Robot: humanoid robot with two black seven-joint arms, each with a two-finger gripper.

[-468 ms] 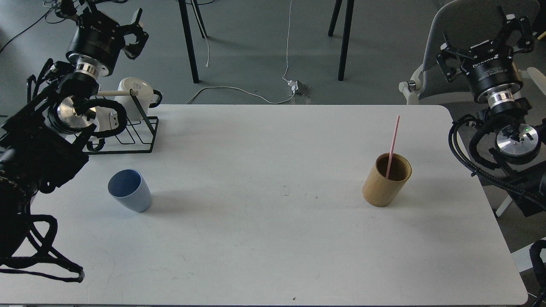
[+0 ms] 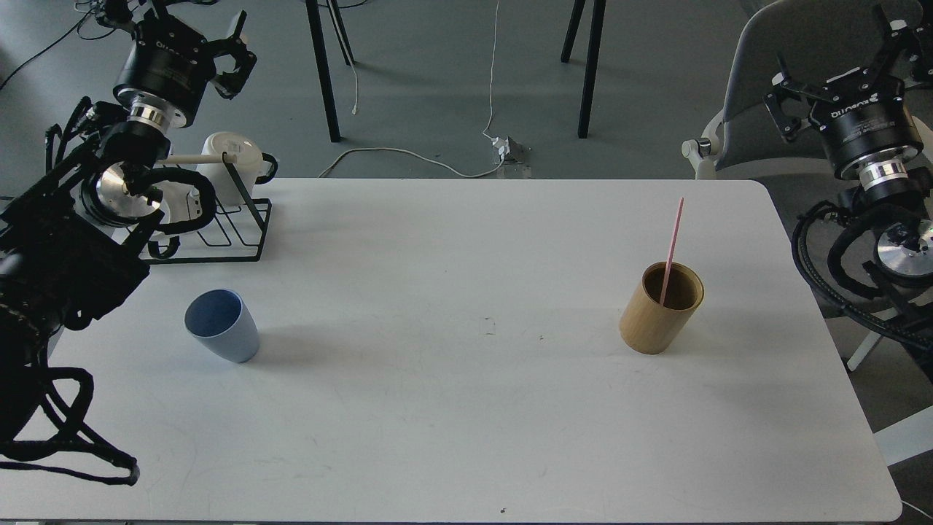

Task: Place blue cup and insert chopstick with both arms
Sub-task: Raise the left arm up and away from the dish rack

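Chopstick (image 2: pixel 671 244), thin pink, leans inside tan bamboo holder (image 2: pixel 660 310), well left of right gripper (image 2: pixel 838 62). Blue cup (image 2: pixel 222 324), smooth tapered plastic, upright far left of holder, below left gripper (image 2: pixel 197 29). Both grippers empty, fingers spread.

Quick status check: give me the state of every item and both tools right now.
blue cup: upright, empty, on table.
chopstick: standing slanted in the bamboo holder.
bamboo holder: upright.
white mug: at the wire rack.
left tool: open, holding nothing.
right tool: open, holding nothing.
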